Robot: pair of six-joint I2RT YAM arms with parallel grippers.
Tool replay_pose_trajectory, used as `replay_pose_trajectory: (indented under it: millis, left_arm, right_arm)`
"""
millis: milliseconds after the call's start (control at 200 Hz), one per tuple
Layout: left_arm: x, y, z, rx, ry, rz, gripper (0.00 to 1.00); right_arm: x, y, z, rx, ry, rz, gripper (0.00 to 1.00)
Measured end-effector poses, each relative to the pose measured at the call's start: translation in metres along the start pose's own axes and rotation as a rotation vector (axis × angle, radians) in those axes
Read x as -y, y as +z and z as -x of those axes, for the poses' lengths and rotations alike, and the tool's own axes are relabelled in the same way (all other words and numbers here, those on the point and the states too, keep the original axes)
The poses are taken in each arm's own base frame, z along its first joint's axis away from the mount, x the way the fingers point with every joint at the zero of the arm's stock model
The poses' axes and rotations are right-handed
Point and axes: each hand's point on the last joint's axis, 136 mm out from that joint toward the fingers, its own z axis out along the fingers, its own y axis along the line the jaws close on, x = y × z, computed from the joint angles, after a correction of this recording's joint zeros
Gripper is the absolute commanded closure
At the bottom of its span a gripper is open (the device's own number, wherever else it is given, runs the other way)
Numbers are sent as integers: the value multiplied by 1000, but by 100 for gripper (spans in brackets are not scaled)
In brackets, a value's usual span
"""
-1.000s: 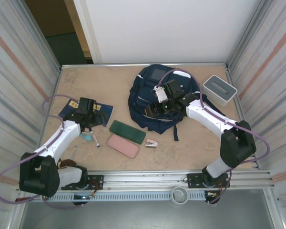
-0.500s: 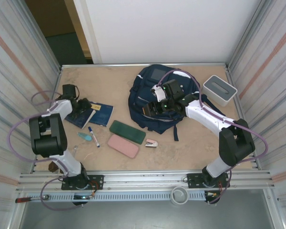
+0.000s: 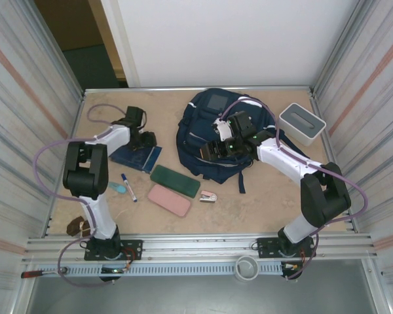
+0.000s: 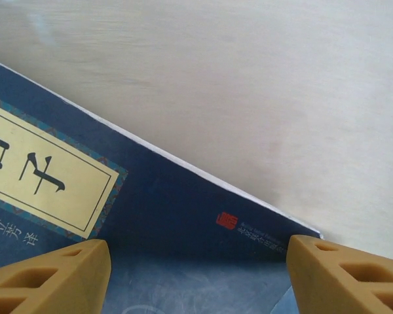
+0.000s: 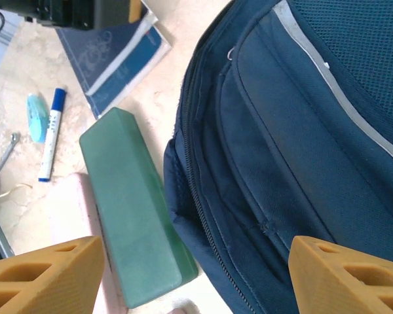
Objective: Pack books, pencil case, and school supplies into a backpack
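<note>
Top view: the books [image 3: 136, 157] lie left of the backpack [image 3: 191, 140]; thin, light and floppy, probably best pinched at an edge. The left gripper [image 3: 145, 139] reaches down over them. Left wrist view: jaws wide, straddling a book's corner. Right wrist view: the right gripper [image 5: 196, 265] is spread wide over the backpack's near-left edge, holding nothing

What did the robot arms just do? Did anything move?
The left arm swung round from the near side. The left gripper is now open at the far edge of the books, which seem nudged slightly rightward. The right gripper, open, stayed over the backpack. The pen, stapler, green case and pink case kept their places.
</note>
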Motion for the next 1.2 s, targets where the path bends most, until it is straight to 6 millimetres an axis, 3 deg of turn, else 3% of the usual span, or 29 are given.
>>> replay_pose_trajectory:
  millis: [165, 291, 386, 481, 561, 626, 691, 972, 1197]
  left_arm:
    - [38, -3, -5, -14, 120, -36, 28]
    - [45, -16, -1, 20, 163, -34, 23]
    - [27, -39, 10, 93, 122, -14, 21]
    - [-13, -66, 20, 166, -17, 2, 21]
    - [-46, -74, 24, 207, -148, 1, 21]
    - [-69, -68, 19, 202, -244, 8, 21]
    - [-79, -58, 8, 170, -296, 11, 21]
    - [-77, -24, -10, 70, -339, -8, 22]
    - [-89, -5, -10, 42, -374, -3, 22]
  right_arm:
    - [0, 0, 0, -1, 29, 1, 26]
    - [0, 4, -1, -10, 54, 3, 26]
    - [-4, 10, 2, -10, 57, 12, 27]
    - [-18, 19, 10, -8, 55, 31, 27]
    - [-32, 30, 21, -1, 51, 50, 27]
    - [-44, 40, 31, 9, 47, 65, 27]
    - [-53, 50, 39, 20, 50, 72, 27]
    - [-68, 108, 69, 60, 71, 70, 29]
    - [-53, 158, 82, 75, 85, 36, 31]
